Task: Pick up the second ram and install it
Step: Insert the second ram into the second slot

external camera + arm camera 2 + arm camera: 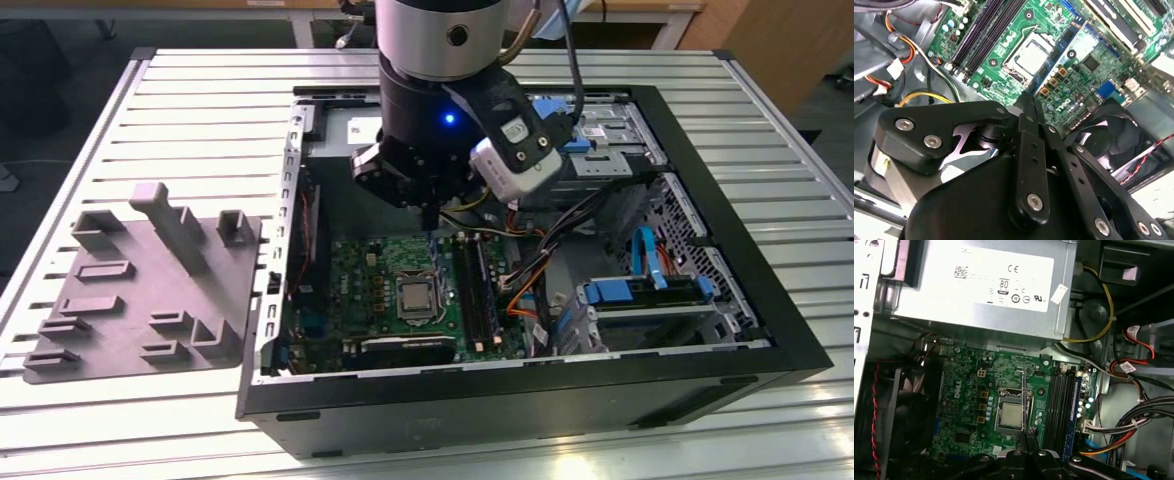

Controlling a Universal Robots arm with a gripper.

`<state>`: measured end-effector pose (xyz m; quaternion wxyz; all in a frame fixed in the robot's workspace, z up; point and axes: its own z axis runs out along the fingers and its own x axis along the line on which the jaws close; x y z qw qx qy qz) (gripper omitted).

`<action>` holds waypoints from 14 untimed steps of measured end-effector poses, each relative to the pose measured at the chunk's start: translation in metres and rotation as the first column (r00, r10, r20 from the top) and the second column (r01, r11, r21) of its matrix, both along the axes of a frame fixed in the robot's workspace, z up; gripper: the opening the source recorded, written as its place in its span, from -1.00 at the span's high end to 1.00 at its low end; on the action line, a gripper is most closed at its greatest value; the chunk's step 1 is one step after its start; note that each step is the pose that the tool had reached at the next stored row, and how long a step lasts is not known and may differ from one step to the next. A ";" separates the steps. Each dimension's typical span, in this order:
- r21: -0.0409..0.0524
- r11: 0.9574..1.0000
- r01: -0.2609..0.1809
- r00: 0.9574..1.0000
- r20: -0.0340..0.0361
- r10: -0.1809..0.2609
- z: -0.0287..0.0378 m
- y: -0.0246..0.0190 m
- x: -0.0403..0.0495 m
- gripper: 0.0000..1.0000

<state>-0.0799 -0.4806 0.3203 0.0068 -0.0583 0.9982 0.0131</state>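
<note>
My gripper (430,228) hangs inside the open computer case (747,370), above the green motherboard (367,275) and close to the processor socket (416,296). In both wrist views its black fingers (1026,115) are pressed together, and I see a thin memory stick between them. The gripper's tip (1027,432) lies over the edge of the socket (1010,415). The long dark memory slots (1061,405) run beside the socket, a little to the exterior view's right of the gripper. I hold the second ram apart from these dark slots (477,290).
A grey moulded tray (140,290) with upright posts lies on the slatted table at the exterior view's left. The metal power supply (979,285) sits past the board. Bundled cables (534,270) and blue drive bays (641,290) crowd the case's right side. A fan (1114,145) sits near the board's edge.
</note>
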 end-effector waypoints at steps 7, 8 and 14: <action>0.000 0.999 0.034 0.999 0.000 -0.034 -0.0004 0.0000 0.0000 0.77; 0.000 0.999 0.039 0.999 0.000 -0.039 -0.0004 0.0000 0.0000 0.77; 0.013 0.999 0.039 0.999 0.000 -0.039 -0.0006 -0.0002 -0.0001 0.77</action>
